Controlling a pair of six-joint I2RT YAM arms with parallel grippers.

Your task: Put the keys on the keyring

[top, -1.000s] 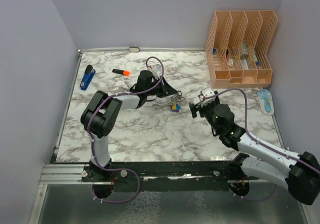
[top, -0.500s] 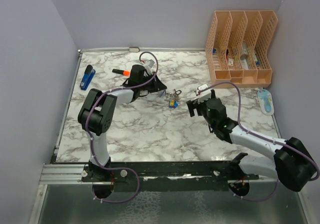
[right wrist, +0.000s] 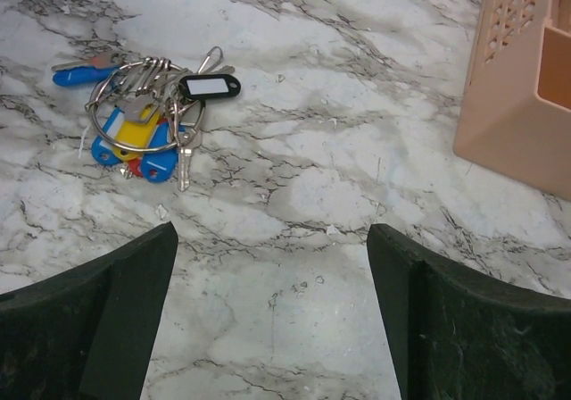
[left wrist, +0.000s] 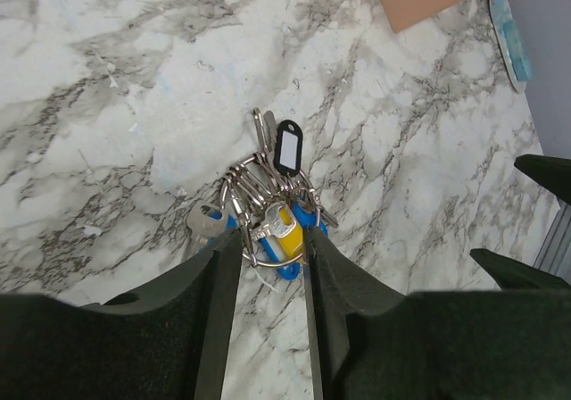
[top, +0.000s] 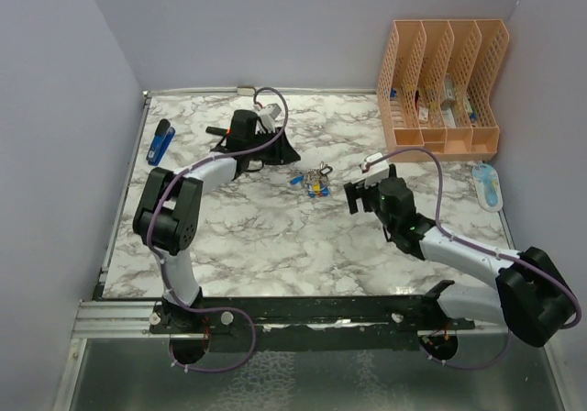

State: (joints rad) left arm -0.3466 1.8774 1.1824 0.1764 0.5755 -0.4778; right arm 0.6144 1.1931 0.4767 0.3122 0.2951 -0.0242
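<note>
The keyring (right wrist: 134, 105), a silver wire ring, lies flat on the marble table (top: 257, 237) with a cluster of metal keys and a black tag (right wrist: 210, 86), a yellow tag (left wrist: 284, 228) and blue tags. Blue-tagged keys (right wrist: 161, 163) lie inside the cluster. Another blue tag (right wrist: 76, 76) sticks out at its far-left edge; whether it is threaded on I cannot tell. My left gripper (left wrist: 268, 244) is open, and the ring's near arc lies below and beyond its fingertips (left wrist: 227, 257). My right gripper (right wrist: 272, 239) is wide open over bare marble, to the right of the keyring (top: 315, 180).
An orange desk organiser (top: 440, 85) stands at the back right, also at the right edge of the right wrist view (right wrist: 526, 87). A blue and white item (top: 487, 184) lies near the right wall. A blue stapler (top: 160, 141) and an orange marker (top: 220, 131) are at the back left.
The left gripper, shut on the keyring a second ago, has opened and drawn back a little to the left. The key cluster now lies on the table. The right gripper shifted slightly.
</note>
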